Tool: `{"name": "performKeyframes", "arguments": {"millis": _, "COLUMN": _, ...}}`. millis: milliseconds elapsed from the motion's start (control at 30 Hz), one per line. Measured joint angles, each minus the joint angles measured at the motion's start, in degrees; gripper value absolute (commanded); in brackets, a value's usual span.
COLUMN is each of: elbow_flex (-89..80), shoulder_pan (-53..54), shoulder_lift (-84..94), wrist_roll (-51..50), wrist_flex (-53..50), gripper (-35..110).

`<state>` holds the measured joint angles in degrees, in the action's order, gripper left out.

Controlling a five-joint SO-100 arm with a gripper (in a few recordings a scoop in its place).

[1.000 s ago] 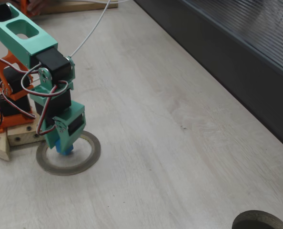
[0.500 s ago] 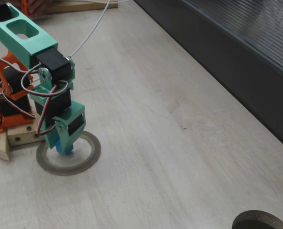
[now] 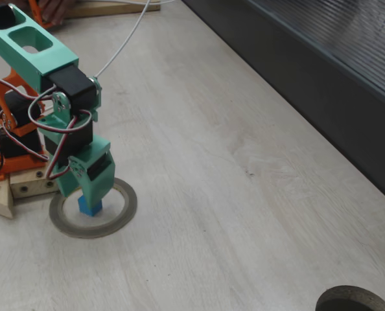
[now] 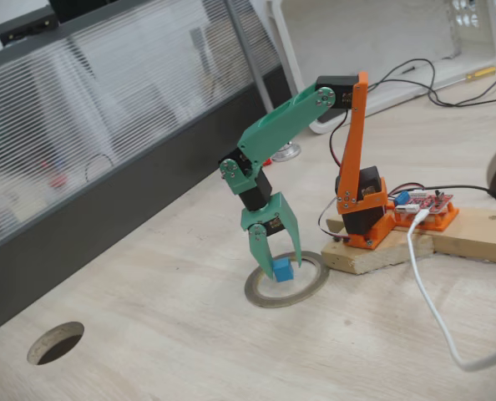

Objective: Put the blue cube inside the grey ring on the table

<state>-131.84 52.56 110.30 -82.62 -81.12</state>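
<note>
The blue cube (image 3: 90,206) (image 4: 281,269) rests on the table (image 3: 244,194) (image 4: 189,334) inside the grey ring (image 3: 118,217) (image 4: 265,296), toward the ring's arm-side half. My green gripper (image 3: 82,193) (image 4: 278,261) hangs just over the cube and is open. In a fixed view its two fingers (image 4: 257,246) straddle the cube with a gap on the right side only. In the other fixed view the gripper's body covers the cube's top.
The arm's orange base (image 3: 4,142) (image 4: 361,209) stands on a wooden block (image 4: 373,255) right beside the ring. A round hole is cut through the table far off. A dark ribbed wall (image 3: 322,78) borders the table. A white cable (image 4: 432,309) trails away.
The gripper opened and let go of the blue cube, which now sits on the table inside the ring. The fingers have spread.
</note>
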Motion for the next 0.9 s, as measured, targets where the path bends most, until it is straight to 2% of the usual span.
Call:
{"name": "performKeyframes", "arguments": {"millis": 633, "elbow_flex": 0.0, "shoulder_pan": 0.0, "shoulder_lift": 0.4, "wrist_roll": 0.0, "wrist_flex": -0.2, "gripper": 43}}
{"name": "performKeyframes", "arguments": {"millis": 900, "elbow_flex": 6.9, "shoulder_pan": 0.0, "shoulder_lift": 0.4, "wrist_roll": 0.0, "wrist_flex": -7.3, "gripper": 43}}
